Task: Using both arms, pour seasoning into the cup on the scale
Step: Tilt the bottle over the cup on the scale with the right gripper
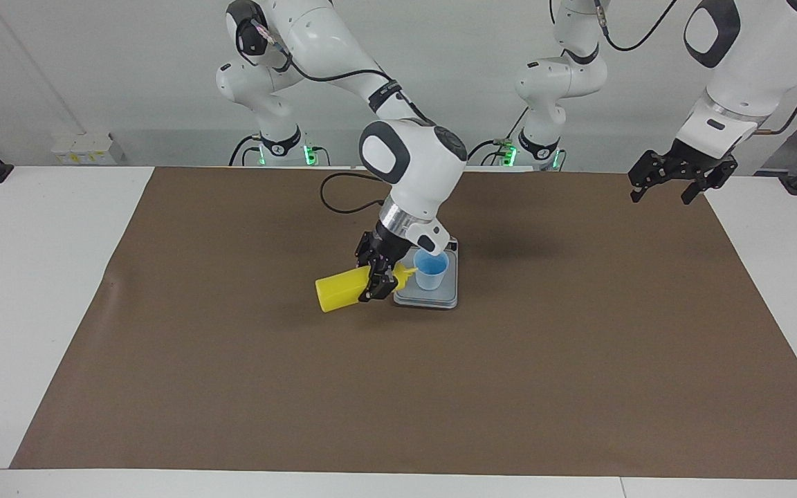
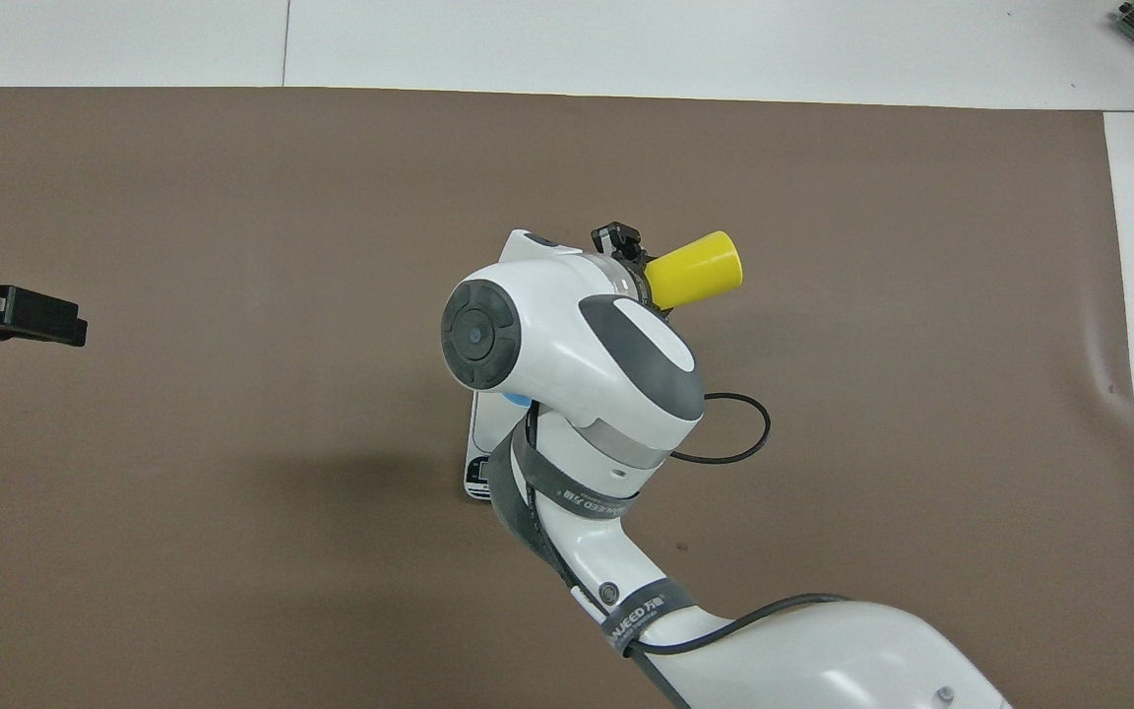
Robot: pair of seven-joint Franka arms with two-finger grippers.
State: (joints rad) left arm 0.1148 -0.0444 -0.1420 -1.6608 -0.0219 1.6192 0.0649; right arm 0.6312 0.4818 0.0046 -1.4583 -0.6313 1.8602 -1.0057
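Note:
My right gripper [image 1: 376,280] is shut on the seasoning, a yellow squeeze bottle [image 1: 340,292] held on its side well above the mat. Its nozzle points at the rim of the light blue cup [image 1: 433,273]. The cup stands on the silver-grey scale [image 1: 433,300]. In the overhead view the right arm covers most of the scale [image 2: 480,463] and nearly all of the cup [image 2: 516,400]; only the bottle's base end [image 2: 695,268] sticks out past the right gripper [image 2: 616,241]. My left gripper [image 1: 661,197] [image 2: 26,320] waits open and empty, in the air over the mat's edge at the left arm's end.
A brown mat [image 1: 578,360] covers most of the white table [image 1: 39,290]. A black cable [image 2: 734,433] loops off the right arm's wrist above the mat beside the scale.

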